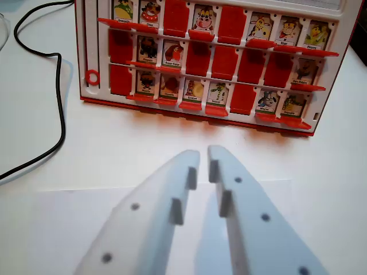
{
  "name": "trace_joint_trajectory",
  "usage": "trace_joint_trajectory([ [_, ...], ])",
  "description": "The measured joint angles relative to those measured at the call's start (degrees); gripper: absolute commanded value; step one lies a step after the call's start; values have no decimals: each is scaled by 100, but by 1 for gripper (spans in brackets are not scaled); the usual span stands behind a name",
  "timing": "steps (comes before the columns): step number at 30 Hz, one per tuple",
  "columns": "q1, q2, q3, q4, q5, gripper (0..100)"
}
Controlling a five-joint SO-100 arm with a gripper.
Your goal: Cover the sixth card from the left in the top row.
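Observation:
A red and white flip-card game board stands at the far side of the white table, with three rows of small animal picture cards. In the top row the sixth slot from the left holds a card that shows its picture, a spotted yellow animal. The third slot and the fifth slot of that row show plain red. My gripper fills the lower middle of the wrist view. Its pale fingers stand almost together with nothing between them, well short of the board.
A black cable loops across the table on the wrist view's left, beside the board. Several slots in the middle and bottom rows show red. A dark object sits at the right edge.

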Motion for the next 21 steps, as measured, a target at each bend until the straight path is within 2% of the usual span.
trace_joint_trajectory([
  [17, 0, 0, -9, 0, 0, 2],
  [21, 123, -97, -9, -35, 70, 2],
])
